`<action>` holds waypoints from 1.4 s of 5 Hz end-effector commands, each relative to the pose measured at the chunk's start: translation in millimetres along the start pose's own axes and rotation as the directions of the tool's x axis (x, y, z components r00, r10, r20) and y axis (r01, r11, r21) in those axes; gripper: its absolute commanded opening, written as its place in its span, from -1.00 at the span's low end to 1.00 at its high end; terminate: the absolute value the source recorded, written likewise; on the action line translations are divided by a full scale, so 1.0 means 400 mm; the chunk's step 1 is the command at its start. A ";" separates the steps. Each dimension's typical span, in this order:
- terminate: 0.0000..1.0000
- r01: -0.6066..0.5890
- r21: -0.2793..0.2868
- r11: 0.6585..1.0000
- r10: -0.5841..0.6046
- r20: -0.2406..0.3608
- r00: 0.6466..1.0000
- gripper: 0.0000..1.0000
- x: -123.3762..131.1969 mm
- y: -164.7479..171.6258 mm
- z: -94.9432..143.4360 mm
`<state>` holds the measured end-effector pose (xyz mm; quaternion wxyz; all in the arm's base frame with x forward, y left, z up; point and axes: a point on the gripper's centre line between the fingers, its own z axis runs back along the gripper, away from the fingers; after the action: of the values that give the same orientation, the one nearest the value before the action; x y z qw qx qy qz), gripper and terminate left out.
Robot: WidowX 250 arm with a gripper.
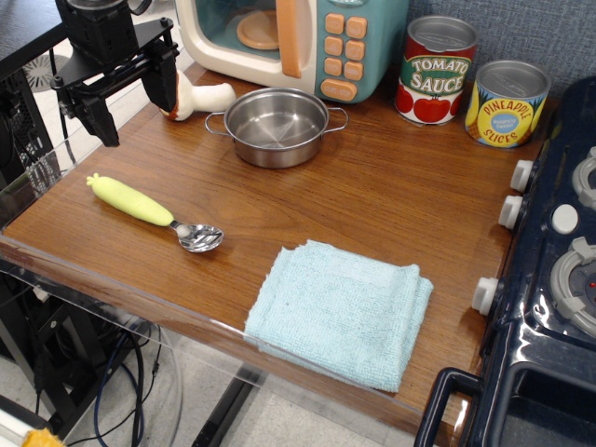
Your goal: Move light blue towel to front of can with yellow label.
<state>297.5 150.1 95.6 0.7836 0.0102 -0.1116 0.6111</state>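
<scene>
Blue fuzzy towel sits at the near edge of the brown table, far from the yellow can.

Pale and folded, the light blue towel (340, 312) lies flat near the front edge of the wooden table (391, 191), with one corner close to the edge. The can with yellow label (506, 103) stands at the back right, well apart from the towel. A red tomato can (438, 70) stands just beside it. A shiny steel pot (276, 126) sits in the middle at the back, in front of a toy microwave (298, 42). A spoon with a yellow handle (154, 211) lies on the left. The black claw (130, 98) hangs up high at the back left, its two fingers spread wide apart, holding nothing.
</scene>
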 end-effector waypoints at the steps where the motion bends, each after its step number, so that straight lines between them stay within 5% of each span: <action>1: -1.00 0.000 0.000 1.000 0.000 0.000 1.000 1.00 0.000 0.000 0.000; 3: -1.00 0.164 -0.094 0.982 -0.166 -0.006 0.986 1.00 -0.132 -0.002 0.070; 4: -1.00 0.310 -0.135 0.941 -0.313 -0.004 0.950 1.00 -0.215 0.001 0.092; 5: -1.00 0.451 -0.159 0.878 -0.458 -0.011 0.889 1.00 -0.309 0.019 0.084; 7: -1.00 0.718 -0.129 0.684 -0.722 0.030 0.692 1.00 -0.452 0.036 0.034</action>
<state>244.8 -31.1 66.1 0.9636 0.0004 -0.1148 0.2416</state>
